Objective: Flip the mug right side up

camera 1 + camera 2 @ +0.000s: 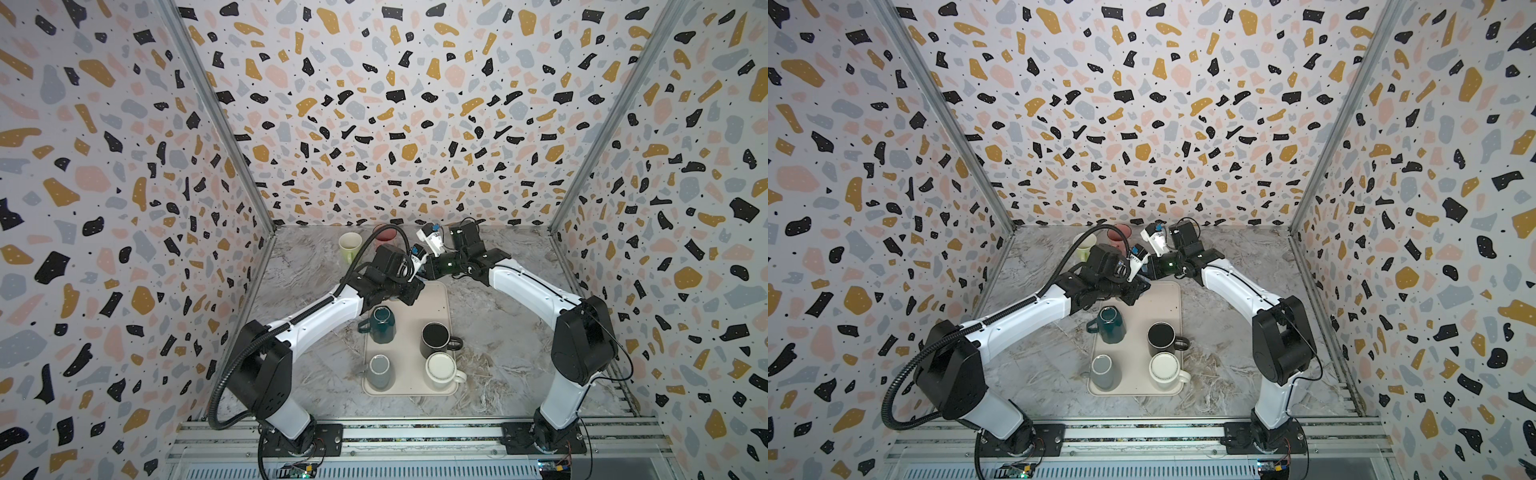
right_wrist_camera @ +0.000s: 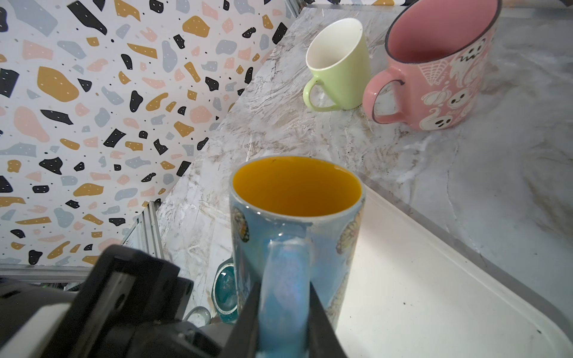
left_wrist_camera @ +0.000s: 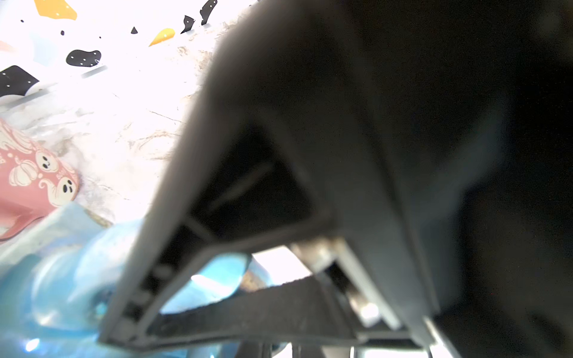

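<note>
The mug [image 2: 294, 217] is iridescent blue with butterfly prints and a yellow inside, and its mouth is turned up and toward the right wrist camera. It sits over the far end of the cream tray [image 1: 440, 299]. My right gripper [image 2: 283, 325] has a dark finger pressed on each side of the mug's handle [image 2: 285, 279]. My left gripper [image 3: 280, 348] is shut at the mug's lower end, with blue mug surface [image 3: 77, 294] close against it; its exact hold is blurred. In both top views the two grippers meet at the tray's far end [image 1: 426, 270] and hide the mug.
On the tray stand a teal mug [image 1: 381, 324], a black mug [image 1: 435, 338], a grey mug [image 1: 379, 370] and a white mug [image 1: 441, 368]. At the back of the marble table stand a pale green mug [image 2: 341, 62] and a pink ghost-print mug [image 2: 440, 62]. Patterned walls close in three sides.
</note>
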Controlling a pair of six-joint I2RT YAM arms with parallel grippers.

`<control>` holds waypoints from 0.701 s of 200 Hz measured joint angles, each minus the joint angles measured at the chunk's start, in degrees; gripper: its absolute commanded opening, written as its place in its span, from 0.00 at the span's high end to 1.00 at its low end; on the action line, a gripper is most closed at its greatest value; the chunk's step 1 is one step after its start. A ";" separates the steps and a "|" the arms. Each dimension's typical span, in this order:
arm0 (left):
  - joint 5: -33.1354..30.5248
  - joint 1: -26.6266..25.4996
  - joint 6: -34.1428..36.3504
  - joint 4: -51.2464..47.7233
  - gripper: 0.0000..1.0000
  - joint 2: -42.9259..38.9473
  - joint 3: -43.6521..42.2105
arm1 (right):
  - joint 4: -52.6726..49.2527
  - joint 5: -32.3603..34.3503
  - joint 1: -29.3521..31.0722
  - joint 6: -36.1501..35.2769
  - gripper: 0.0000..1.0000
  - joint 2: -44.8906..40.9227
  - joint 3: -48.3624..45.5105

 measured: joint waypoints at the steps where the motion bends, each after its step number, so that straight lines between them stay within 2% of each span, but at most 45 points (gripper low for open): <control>1: -0.02 0.00 0.02 0.00 1.00 0.00 0.02 | 0.00 0.00 0.00 0.00 1.00 0.00 0.00; 78: -2.23 -0.22 0.17 -0.07 1.00 0.00 0.02 | 2.29 0.13 0.02 0.70 1.00 -0.28 -1.07; 140: -3.80 -1.14 1.73 -0.81 0.82 -0.13 0.70 | 6.95 0.92 -0.11 3.39 1.00 -3.78 -6.25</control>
